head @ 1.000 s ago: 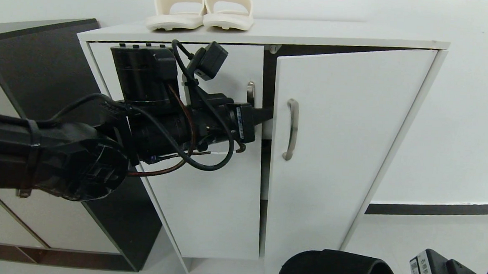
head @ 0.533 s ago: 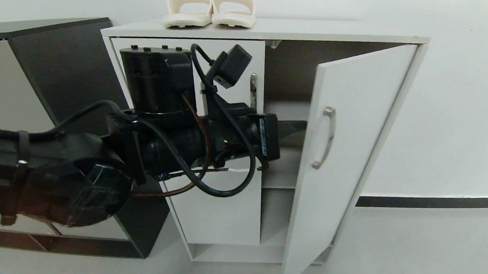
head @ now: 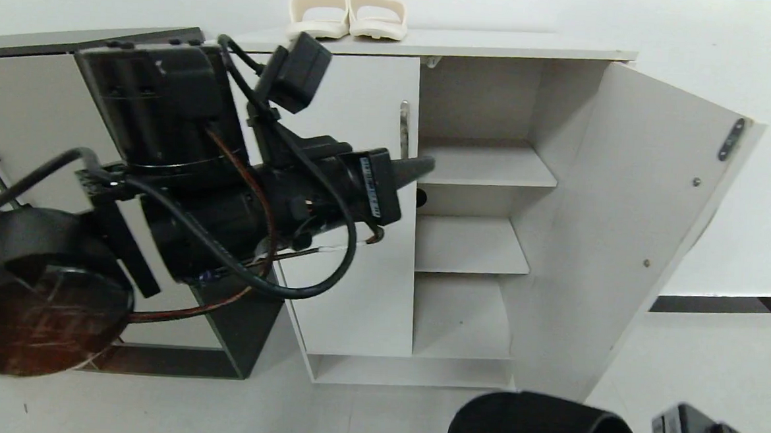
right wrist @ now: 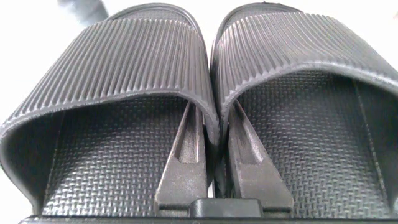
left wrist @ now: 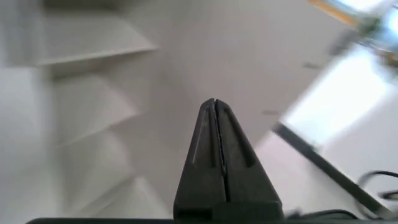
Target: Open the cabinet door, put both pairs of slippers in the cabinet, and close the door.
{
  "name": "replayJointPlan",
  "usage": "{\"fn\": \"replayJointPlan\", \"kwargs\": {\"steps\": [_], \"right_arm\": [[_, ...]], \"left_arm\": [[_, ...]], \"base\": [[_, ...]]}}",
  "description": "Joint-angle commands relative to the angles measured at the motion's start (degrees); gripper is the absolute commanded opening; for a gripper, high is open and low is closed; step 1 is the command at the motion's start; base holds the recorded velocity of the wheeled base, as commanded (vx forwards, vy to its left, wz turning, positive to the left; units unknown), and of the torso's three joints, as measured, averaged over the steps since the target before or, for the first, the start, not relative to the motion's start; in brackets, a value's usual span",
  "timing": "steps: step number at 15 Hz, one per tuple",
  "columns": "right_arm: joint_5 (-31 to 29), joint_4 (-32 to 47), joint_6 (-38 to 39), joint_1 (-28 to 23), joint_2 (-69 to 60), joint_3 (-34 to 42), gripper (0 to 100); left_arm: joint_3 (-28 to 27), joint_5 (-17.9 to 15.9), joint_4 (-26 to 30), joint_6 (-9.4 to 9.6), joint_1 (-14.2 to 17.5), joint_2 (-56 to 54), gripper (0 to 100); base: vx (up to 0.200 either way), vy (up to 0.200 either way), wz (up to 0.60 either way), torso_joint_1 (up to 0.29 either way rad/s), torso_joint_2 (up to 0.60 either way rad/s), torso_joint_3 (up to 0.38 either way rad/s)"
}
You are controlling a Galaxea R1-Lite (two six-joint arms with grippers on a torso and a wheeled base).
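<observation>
The white cabinet (head: 474, 44) stands against the far wall. Its right door (head: 621, 255) is swung wide open to the right, so that its inner face with a hinge plate (head: 731, 139) is seen. The left door (head: 356, 274) is shut, and its metal handle (head: 403, 128) stands upright near the inner edge. Inside the open half two shelves (head: 487, 168) lie one above the other. The pair of cream slippers (head: 348, 15) rests side by side on the top of the cabinet, above the left door and near the wall. The left gripper (head: 426, 166) hangs in front of the cabinet at the height of the upper shelf, its tip just at the edge of the left door. Its fingers (left wrist: 205, 143) are pressed together and hold nothing. The right gripper (right wrist: 214, 143) is low and near, at the right, above the floor (head: 682, 351) and well apart from the cabinet. It pinches the pair of black slippers (right wrist: 149, 68): one finger is inside each slipper, and the two touching side walls are clamped between them. A dark cabinet (head: 235, 321) stands just left of the white one.
</observation>
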Motion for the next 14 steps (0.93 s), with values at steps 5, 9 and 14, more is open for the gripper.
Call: {"fn": "replayJointPlan", "kwargs": {"steps": [5, 9, 14], "right_arm": [[-23.5, -23.5, 7.1, -5.3, 20.7, -2.1, 0], [-27.0, -27.0, 7.4, -8.3, 25.3, -2.6, 0], [-27.1, -30.3, 7.5, -11.5, 31.1, -5.0, 0]], "left_arm": [[29.3, 34.3, 14.4, 13.65, 6.9, -36.1, 0], [43.6, 41.9, 25.2, 14.71, 30.7, -60.2, 0], [58.2, 37.9, 26.8, 16.73, 41.2, -77.6, 0]], "base": [[0.0, 0.0, 0.0, 0.0, 0.0, 0.0], [0.0, 0.0, 0.0, 0.0, 0.0, 0.0], [0.0, 0.0, 0.0, 0.0, 0.0, 0.0]]}}
